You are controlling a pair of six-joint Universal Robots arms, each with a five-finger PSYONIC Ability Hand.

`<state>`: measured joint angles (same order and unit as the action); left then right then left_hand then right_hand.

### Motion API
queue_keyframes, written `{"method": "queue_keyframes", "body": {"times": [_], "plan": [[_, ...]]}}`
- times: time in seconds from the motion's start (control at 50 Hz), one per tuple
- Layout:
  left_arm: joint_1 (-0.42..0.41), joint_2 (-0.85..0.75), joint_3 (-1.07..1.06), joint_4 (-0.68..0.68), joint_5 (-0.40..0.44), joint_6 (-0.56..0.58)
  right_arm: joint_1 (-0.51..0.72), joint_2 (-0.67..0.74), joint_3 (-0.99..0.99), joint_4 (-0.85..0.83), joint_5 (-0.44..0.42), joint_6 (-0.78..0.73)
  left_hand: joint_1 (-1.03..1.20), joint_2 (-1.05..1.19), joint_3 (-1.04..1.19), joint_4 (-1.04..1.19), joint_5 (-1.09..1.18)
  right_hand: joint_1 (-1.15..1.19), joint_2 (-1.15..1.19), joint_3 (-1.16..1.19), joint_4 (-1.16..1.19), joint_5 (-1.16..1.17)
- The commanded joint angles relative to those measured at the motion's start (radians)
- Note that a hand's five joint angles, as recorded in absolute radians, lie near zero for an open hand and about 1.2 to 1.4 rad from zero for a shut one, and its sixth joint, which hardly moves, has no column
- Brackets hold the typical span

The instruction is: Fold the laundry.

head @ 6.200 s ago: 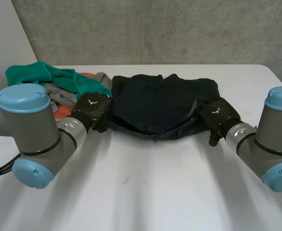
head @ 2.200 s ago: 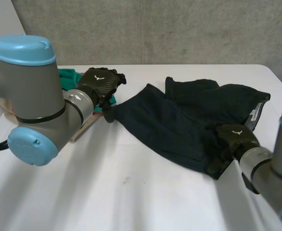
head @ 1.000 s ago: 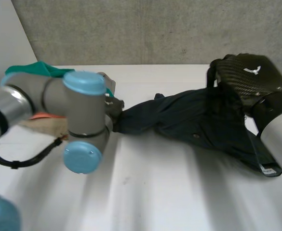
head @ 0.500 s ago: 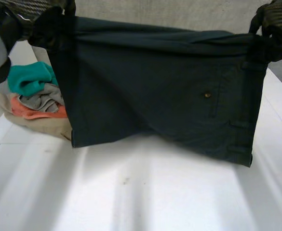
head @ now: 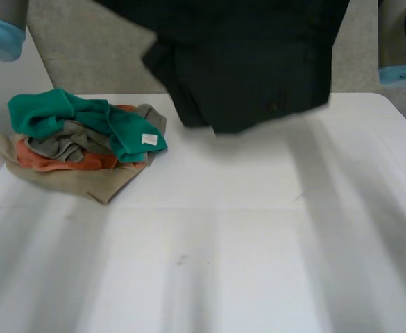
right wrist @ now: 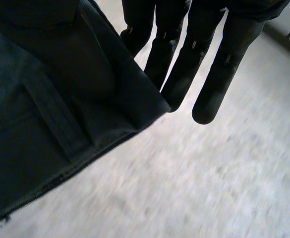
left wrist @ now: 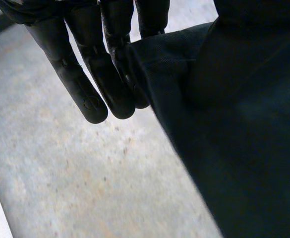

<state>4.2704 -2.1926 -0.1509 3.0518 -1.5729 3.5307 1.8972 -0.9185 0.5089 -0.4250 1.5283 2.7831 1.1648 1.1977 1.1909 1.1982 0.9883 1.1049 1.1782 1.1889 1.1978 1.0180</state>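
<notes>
Left wrist view: my left hand (left wrist: 92, 74), fingers straight and close together, pinches one top corner of the dark garment (left wrist: 234, 124). My right hand (right wrist: 204, 54) does the same at the opposite corner. Garment hangs from both hands over the white table (head: 258, 243). Laundry pile (head: 78, 142) lies on my left hand's side.

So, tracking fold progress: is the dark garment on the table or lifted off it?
Lifted: the dark garment hangs in air above the table.
</notes>
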Motion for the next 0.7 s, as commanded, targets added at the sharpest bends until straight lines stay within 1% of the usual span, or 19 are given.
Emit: {"method": "queue_keyframes", "body": {"times": [0.02, 0.06, 0.08, 0.14, 0.18, 0.22, 0.24, 0.3, 0.32, 0.44, 0.46, 0.5, 0.54, 0.56, 0.6, 0.62, 0.64, 0.66, 0.7], "plan": [[-0.006, 0.045, -0.122, -0.025, -0.019, -0.018, 0.010, -0.009, 0.062, -0.060, -0.045, 0.035, 0.231, 0.199, 0.205, 0.198, 0.233, 0.291, 0.218, 0.207, 0.198, 0.204], [0.000, 0.056, -0.180, -0.031, -0.033, -0.018, 0.007, -0.019, 0.098, -0.058, -0.056, 0.038, 0.231, 0.199, 0.205, 0.198, 0.233, 0.291, 0.218, 0.207, 0.198, 0.204], [0.005, 0.068, -0.244, -0.036, -0.047, -0.018, 0.003, -0.025, 0.141, -0.057, -0.060, 0.039, 0.231, 0.199, 0.205, 0.198, 0.233, 0.291, 0.218, 0.207, 0.198, 0.204], [0.006, 0.091, -0.352, -0.041, -0.056, -0.013, -0.006, -0.028, 0.212, -0.063, -0.079, 0.041, 0.231, 0.199, 0.205, 0.198, 0.233, 0.291, 0.218, 0.207, 0.198, 0.204], [0.002, 0.112, -0.473, -0.038, -0.061, -0.015, -0.020, -0.029, 0.284, -0.058, -0.103, 0.044, 0.231, 0.199, 0.205, 0.198, 0.233, 0.291, 0.218, 0.207, 0.198, 0.204], [-0.001, 0.123, -0.557, -0.038, -0.058, -0.015, -0.030, -0.029, 0.339, -0.055, -0.122, 0.046, 0.231, 0.199, 0.205, 0.198, 0.233, 0.291, 0.218, 0.207, 0.198, 0.204], [-0.009, 0.129, -0.641, -0.033, -0.052, -0.013, -0.038, -0.029, 0.402, -0.051, -0.140, 0.041, 0.231, 0.199, 0.205, 0.198, 0.233, 0.291, 0.218, 0.207, 0.198, 0.204], [-0.020, 0.129, -0.754, -0.015, -0.035, -0.009, -0.053, -0.029, 0.506, -0.038, -0.160, 0.029, 0.231, 0.199, 0.205, 0.198, 0.233, 0.291, 0.218, 0.207, 0.198, 0.204], [-0.029, 0.125, -0.825, 0.002, -0.023, -0.004, -0.062, -0.029, 0.576, -0.029, -0.163, 0.012, 0.231, 0.199, 0.205, 0.198, 0.233, 0.291, 0.218, 0.207, 0.198, 0.204], [-0.067, 0.116, -1.030, 0.036, 0.001, 0.039, -0.081, -0.054, 0.813, 0.040, -0.171, -0.091, 0.231, 0.199, 0.205, 0.198, 0.233, 0.291, 0.218, 0.207, 0.198, 0.204], [-0.082, 0.120, -1.074, 0.035, 0.005, 0.060, -0.084, -0.081, 0.874, 0.079, -0.171, -0.121, 0.231, 0.199, 0.205, 0.198, 0.233, 0.291, 0.218, 0.207, 0.198, 0.204], [-0.095, 0.129, -1.116, 0.033, 0.007, 0.082, -0.086, -0.115, 0.931, 0.121, -0.171, -0.155, 0.231, 0.199, 0.205, 0.198, 0.233, 0.291, 0.218, 0.207, 0.198, 0.204], [-0.115, 0.157, -1.173, 0.018, 0.002, 0.128, -0.092, -0.178, 1.003, 0.204, -0.165, -0.203, 0.231, 0.199, 0.205, 0.198, 0.233, 0.291, 0.218, 0.207, 0.198, 0.204], [-0.125, 0.184, -1.211, -0.002, 0.001, 0.154, -0.102, -0.228, 1.042, 0.271, -0.168, -0.229, 0.231, 0.199, 0.205, 0.198, 0.233, 0.291, 0.218, 0.207, 0.198, 0.204], [-0.138, 0.224, -1.252, -0.039, -0.004, 0.191, -0.110, -0.287, 1.077, 0.333, -0.171, -0.256, 0.231, 0.199, 0.205, 0.198, 0.233, 0.291, 0.218, 0.207, 0.198, 0.204], [-0.147, 0.266, -1.289, -0.085, -0.006, 0.233, -0.118, -0.343, 1.106, 0.410, -0.169, -0.278, 0.231, 0.199, 0.205, 0.198, 0.233, 0.291, 0.218, 0.207, 0.198, 0.204], [-0.152, 0.287, -1.308, -0.109, -0.007, 0.252, -0.122, -0.371, 1.120, 0.452, -0.171, -0.289, 0.231, 0.199, 0.205, 0.198, 0.233, 0.291, 0.218, 0.207, 0.198, 0.204], [-0.161, 0.333, -1.344, -0.172, -0.009, 0.295, -0.133, -0.428, 1.144, 0.536, -0.174, -0.312, 0.231, 0.199, 0.205, 0.198, 0.233, 0.291, 0.218, 0.207, 0.198, 0.204], [-0.173, 0.379, -1.378, -0.246, -0.010, 0.335, -0.147, -0.477, 1.165, 0.619, -0.178, -0.344, 0.231, 0.199, 0.205, 0.198, 0.233, 0.291, 0.218, 0.207, 0.198, 0.204]]}}
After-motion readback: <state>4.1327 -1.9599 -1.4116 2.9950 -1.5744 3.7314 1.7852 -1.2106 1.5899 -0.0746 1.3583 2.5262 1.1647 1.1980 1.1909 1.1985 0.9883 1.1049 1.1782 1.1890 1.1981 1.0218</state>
